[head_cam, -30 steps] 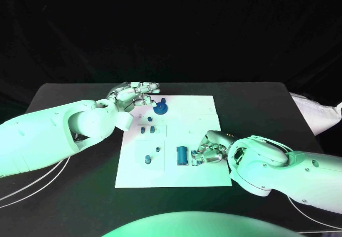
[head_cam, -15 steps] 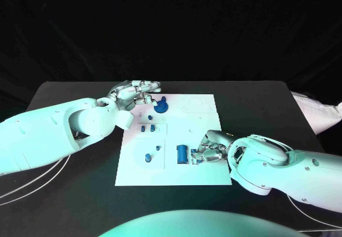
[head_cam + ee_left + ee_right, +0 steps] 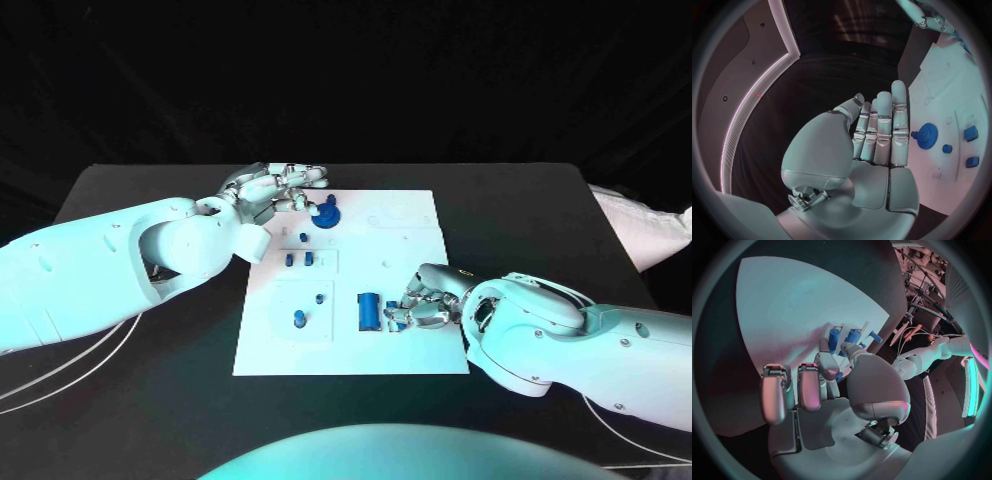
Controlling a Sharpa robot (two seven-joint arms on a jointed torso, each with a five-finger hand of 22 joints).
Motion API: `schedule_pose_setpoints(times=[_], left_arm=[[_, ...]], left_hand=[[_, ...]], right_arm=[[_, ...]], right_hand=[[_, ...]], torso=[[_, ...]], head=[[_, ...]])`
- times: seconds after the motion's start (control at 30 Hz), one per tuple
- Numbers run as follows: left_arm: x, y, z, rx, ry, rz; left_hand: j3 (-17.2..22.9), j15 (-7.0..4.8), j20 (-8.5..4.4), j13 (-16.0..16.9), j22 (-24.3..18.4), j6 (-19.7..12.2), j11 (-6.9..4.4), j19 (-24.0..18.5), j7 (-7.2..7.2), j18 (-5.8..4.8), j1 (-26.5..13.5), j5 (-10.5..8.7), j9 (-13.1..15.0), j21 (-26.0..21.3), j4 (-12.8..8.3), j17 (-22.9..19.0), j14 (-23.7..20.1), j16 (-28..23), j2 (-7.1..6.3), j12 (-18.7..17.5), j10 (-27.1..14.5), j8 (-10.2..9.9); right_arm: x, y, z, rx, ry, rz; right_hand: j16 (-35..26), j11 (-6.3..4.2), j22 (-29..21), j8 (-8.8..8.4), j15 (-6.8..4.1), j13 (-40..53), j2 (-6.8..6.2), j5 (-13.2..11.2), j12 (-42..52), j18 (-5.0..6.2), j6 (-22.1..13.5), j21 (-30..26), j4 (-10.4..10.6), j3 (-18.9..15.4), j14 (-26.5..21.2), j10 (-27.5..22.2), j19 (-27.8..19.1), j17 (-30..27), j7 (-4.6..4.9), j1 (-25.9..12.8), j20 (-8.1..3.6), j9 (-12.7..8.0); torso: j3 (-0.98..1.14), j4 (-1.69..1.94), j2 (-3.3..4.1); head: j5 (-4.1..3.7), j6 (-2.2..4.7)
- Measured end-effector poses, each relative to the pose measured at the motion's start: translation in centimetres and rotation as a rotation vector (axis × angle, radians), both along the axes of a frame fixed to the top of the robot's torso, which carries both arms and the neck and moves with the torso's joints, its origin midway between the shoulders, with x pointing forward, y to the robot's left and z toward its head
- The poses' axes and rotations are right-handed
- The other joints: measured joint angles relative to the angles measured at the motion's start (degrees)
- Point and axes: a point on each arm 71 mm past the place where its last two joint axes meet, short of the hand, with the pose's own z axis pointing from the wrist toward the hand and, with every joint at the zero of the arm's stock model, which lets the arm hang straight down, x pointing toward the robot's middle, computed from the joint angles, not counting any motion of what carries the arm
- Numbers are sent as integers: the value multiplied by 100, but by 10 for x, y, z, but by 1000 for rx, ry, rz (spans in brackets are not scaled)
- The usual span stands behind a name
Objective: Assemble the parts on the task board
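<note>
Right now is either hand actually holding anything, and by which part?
The left hand holds nothing; its fingers lie straight beside the blue gear. The right hand curls by the long blue part, but whether it grips it cannot be told.

A black table (image 3: pixel 548 215) carries the white task board (image 3: pixel 397 250) at its middle.

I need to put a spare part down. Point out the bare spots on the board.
The task board is bare along its far right part and along its near edge. It is crowded around the blue gear by the left hand, and around the long blue part at the right hand.
</note>
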Motion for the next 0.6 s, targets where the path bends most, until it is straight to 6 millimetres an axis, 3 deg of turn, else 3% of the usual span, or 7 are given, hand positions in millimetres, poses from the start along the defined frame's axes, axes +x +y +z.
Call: schedule_pose_setpoints(times=[0.6], left_arm=[[-1,0,0,7,-1,-10]], left_hand=[[-16,1,0,-5,-1,0,0,0,0,0,22,0,0,0,-16,-1,-1,23,22,0,0,20]], right_arm=[[-3,-1,2,2,1,6]], right_hand=[[0,1,-1,0,0,18,-1,0,0,0,-1,0,40,-118,0,0,0,-1,0,1,0,6]], torso=[[0,1,2]], head=[[5,-25]])
